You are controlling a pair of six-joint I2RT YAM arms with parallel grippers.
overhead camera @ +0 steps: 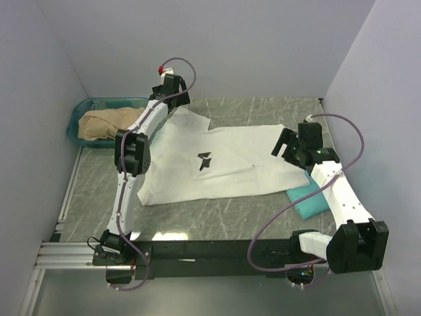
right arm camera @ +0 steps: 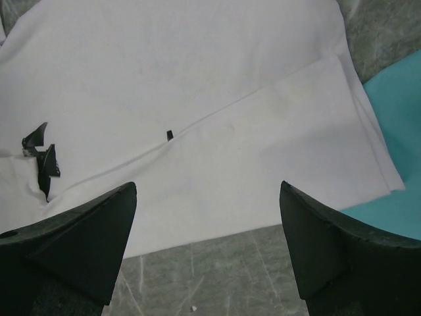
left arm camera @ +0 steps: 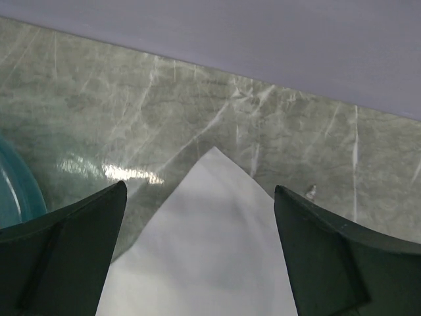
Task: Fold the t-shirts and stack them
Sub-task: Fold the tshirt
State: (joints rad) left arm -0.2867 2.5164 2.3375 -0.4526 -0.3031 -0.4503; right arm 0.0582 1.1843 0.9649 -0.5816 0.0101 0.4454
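Observation:
A large white t-shirt (overhead camera: 223, 164) lies spread flat on the marble table, its small black print (overhead camera: 204, 160) facing up. A teal-green t-shirt (overhead camera: 308, 199) sits folded at the right, partly under the white shirt's edge and my right arm. My left gripper (overhead camera: 176, 95) hangs open over the white shirt's far left corner (left arm camera: 210, 243), which shows between its fingers (left arm camera: 66, 257). My right gripper (overhead camera: 289, 146) is open above the white shirt's right edge (right arm camera: 217, 99), with the print (right arm camera: 41, 155) to its left and the teal shirt (right arm camera: 395, 99) to its right.
A teal plastic basket (overhead camera: 82, 108) holding tan cloth (overhead camera: 108, 123) stands at the far left corner; its rim (left arm camera: 16, 191) shows beside my left gripper. Grey walls close in the table at the back and on both sides.

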